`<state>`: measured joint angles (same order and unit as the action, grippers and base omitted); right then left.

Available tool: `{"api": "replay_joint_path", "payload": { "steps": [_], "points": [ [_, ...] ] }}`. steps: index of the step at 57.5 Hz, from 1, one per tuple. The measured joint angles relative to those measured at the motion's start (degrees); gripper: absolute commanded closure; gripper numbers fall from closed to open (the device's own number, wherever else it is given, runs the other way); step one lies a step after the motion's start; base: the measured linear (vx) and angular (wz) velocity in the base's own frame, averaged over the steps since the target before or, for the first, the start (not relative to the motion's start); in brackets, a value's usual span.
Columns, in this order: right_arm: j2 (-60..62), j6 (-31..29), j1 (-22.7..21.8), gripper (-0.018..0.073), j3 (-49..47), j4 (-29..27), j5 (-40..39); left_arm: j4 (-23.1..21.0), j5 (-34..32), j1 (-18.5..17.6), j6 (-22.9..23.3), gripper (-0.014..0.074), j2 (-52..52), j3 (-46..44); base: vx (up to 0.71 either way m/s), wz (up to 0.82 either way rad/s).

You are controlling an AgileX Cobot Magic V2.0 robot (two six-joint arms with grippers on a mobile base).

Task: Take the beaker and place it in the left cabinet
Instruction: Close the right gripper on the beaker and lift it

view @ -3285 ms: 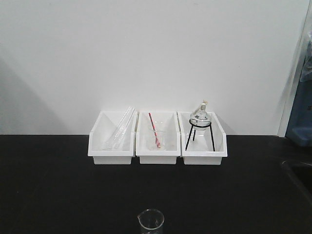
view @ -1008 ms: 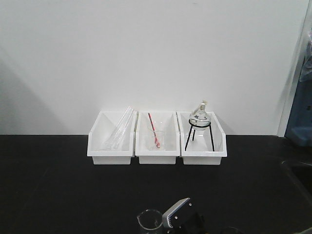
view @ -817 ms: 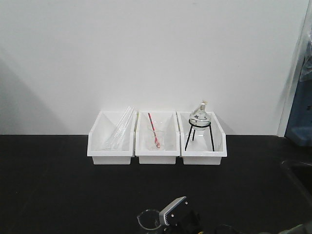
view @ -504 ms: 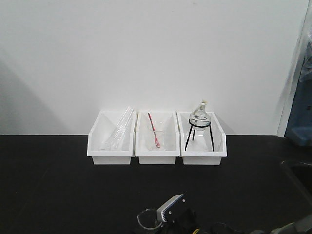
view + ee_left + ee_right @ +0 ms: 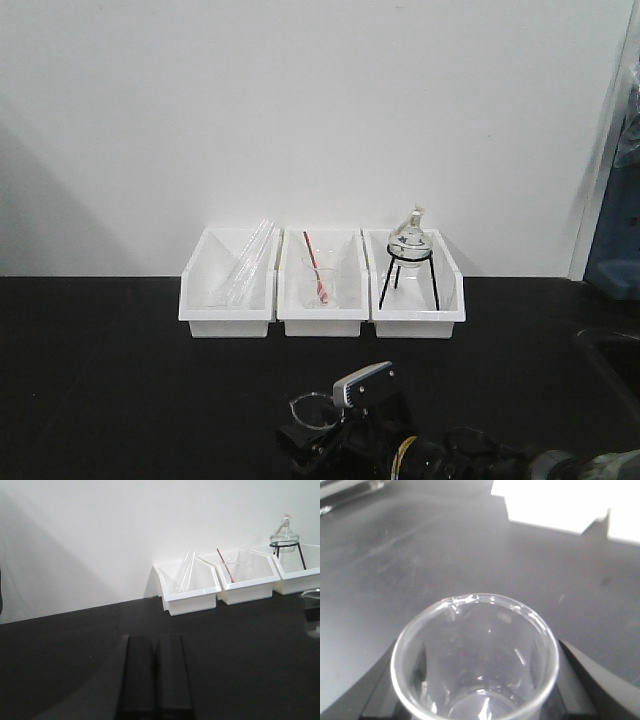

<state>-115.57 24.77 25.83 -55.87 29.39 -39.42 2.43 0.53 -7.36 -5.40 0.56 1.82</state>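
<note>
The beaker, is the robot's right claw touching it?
Touching. The right wrist view shows the beaker wedged between the right gripper's dark fingers, glass pressed against both sides.

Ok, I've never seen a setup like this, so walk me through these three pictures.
It is a two-armed robot at a black lab bench. The front picture looks across the bench at three white bins against the wall, holding glass tubes, a beaker with a red stick and a flask on a black tripod. The other two pictures come from cameras on each wrist. The right gripper has its jaws either side of the beaker, apparently gripping it. The left gripper sits idle, jaws together, holding nothing.
</note>
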Motion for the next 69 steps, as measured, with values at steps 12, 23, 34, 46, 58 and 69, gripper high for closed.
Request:
{"api": "replay_joint_path", "payload": {
  "steps": [12,23,34,46,58,69],
  "points": [
    [10.4,0.1,0.0,0.0568,0.0,0.0,7.3,0.0,0.0,0.0,0.0,0.0595,0.0,0.0,0.00,0.00],
    [20.8,2.6,0.0,0.0565,-1.8,0.1,14.0,0.1,0.0,0.0,0.0,0.0595,0.0,0.0,0.00,0.00],
    [26.2,5.3,0.5,0.0562,-10.0,0.0,26.4,0.1,0.0,0.0,0.0,0.0595,0.0,0.0,0.00,0.00],
    [26.6,5.6,2.2,0.0562,-15.6,-0.2,33.5,0.1,0.0,0.0,0.0,0.0595,0.0,0.0,0.00,0.00],
    [25.5,5.6,5.2,0.0562,-15.7,-0.4,37.4,0.2,0.0,0.0,0.0,0.0595,0.0,0.0,0.00,0.00],
    [25.0,5.6,5.3,0.0562,-15.7,-0.4,37.9,0.2,0.0,0.0,0.0,0.0595,0.0,0.0,0.00,0.00]
  ]
}}
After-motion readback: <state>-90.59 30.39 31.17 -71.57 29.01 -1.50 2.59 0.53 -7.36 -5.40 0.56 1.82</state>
